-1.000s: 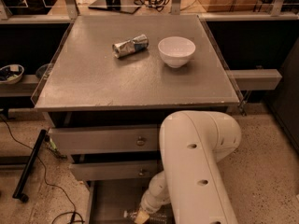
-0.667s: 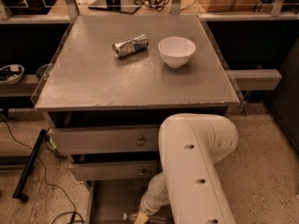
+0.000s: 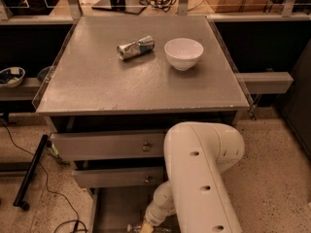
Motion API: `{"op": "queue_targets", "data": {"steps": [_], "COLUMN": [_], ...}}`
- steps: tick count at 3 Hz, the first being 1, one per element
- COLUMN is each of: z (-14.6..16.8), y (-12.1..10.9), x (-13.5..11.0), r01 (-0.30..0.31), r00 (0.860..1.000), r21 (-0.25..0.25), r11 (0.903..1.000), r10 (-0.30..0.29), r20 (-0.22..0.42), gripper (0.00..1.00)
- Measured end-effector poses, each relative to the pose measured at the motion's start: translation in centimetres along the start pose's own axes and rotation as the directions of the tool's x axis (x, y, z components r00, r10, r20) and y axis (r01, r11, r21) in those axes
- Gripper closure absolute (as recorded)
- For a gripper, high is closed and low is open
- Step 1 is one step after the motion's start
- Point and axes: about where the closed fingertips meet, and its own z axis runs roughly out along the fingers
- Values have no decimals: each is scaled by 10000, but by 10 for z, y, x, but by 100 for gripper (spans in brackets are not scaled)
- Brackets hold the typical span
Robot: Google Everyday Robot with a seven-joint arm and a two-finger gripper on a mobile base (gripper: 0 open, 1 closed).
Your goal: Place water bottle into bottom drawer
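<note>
The bottom drawer [image 3: 116, 205] of the grey cabinet is pulled out, and its flat floor shows at the lower edge of the camera view. My white arm [image 3: 201, 178] reaches down into it from the right. The gripper [image 3: 146, 225] is low inside the drawer, right at the frame's bottom edge and mostly cut off. The clear water bottle [image 3: 132, 226] lies across the drawer floor at the gripper, with only a short crinkled part showing on either side of the wrist. Whether the gripper still holds it cannot be made out.
On the cabinet top [image 3: 97, 86] lie a crushed silver-blue can [image 3: 135, 47] and a white bowl [image 3: 183, 53]. Two knobbed drawers [image 3: 112, 144] above the bottom one stand slightly open. A black cable and a bar [image 3: 30, 174] lie on the floor to the left.
</note>
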Motion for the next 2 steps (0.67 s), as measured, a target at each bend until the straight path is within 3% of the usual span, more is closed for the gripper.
{"op": "queue_targets", "data": {"steps": [1,2], "z": [41,44], "y": [-7,-7], "x": [-4,-2], "r01": [-129,-208], "r00": [9999,9998], "r21": [-388,-466], "r11": [9992,9987], "r10": [129,207], "r20": [2,-41], "gripper": [100,100]}}
